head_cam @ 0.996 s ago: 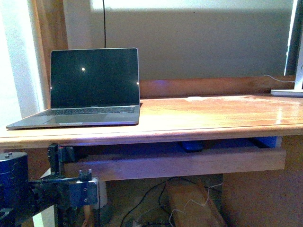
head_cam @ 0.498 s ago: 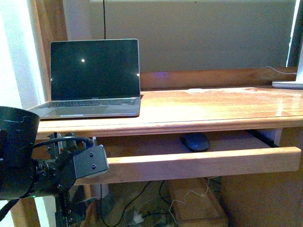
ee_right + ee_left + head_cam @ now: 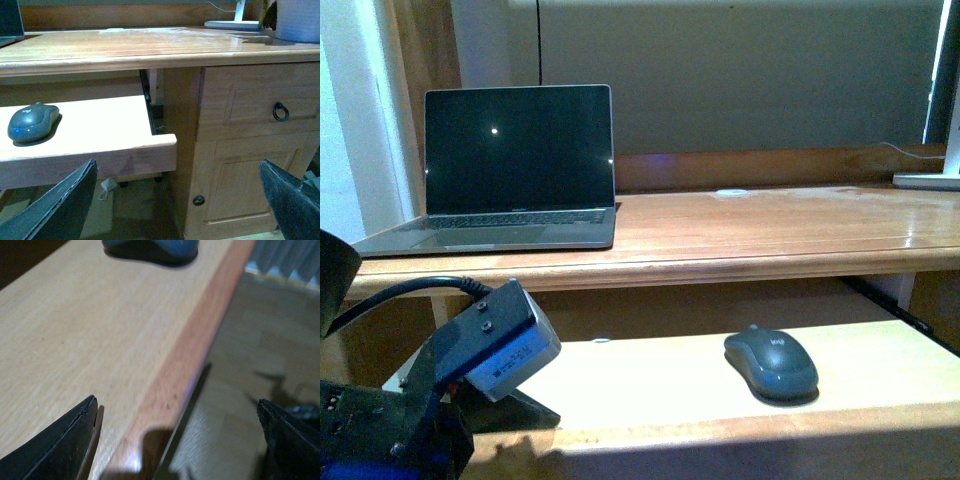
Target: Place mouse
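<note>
Front view: nearest to you, the left arm fills the lower left corner. Its grey wrist box sits over the left end of the pull-out tray. One of the arm's fingers is partly visible just below the box.

In the left wrist view, the left gripper has its two dark fingers spread wide and holding nothing. One finger shows against the tray's pale top, the other against the floor past the tray's front edge.

In the right wrist view, the right gripper also has its fingers well apart and empty. It hangs in front of the tray's right end and the desk cabinet.

Locate the mouse on the tray, right of centre. It lies flat towards the front edge, well apart from both grippers.

Behind and above the tray, the desk top carries an open laptop at its left end, with the screen dark. At the far right of the desk top, a white base is partly cut off by the frame edge.
</note>
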